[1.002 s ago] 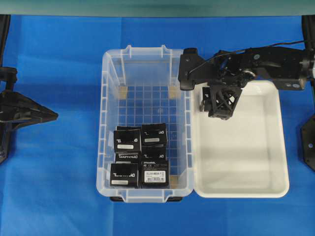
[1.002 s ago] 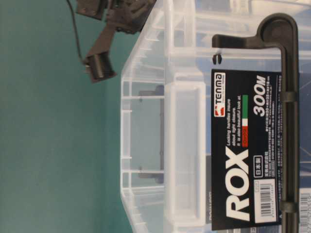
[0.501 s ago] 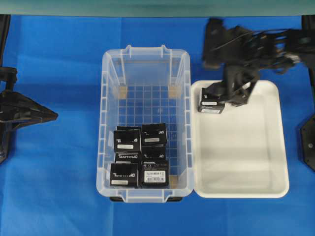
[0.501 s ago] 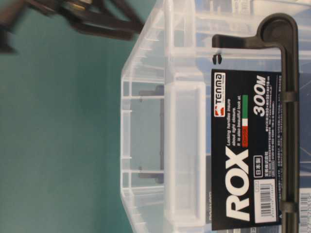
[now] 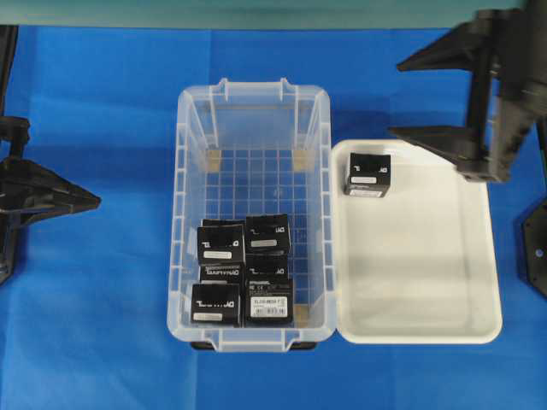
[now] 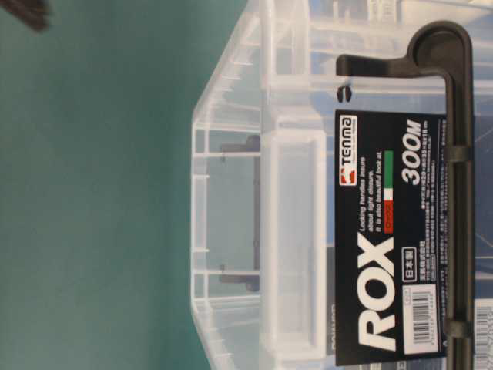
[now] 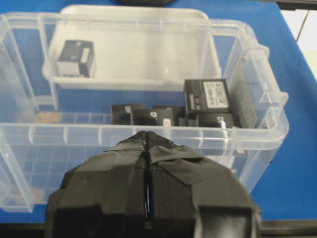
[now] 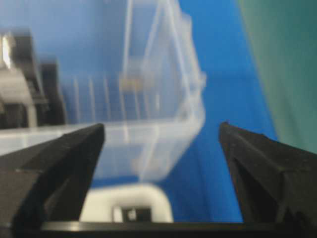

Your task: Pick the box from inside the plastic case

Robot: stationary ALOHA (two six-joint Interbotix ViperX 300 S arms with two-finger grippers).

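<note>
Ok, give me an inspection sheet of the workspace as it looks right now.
Surface: blue table cover.
Job's things: clear plastic case holds a cluster of black boxes at its near end; one box sits in the white tray, far corner.
Clutter: nothing seen.
Grippers: right gripper open, empty, raised above the tray's far right; left gripper shut, outside the case.
Cables: nothing seen.
Surroundings: green backdrop.
</note>
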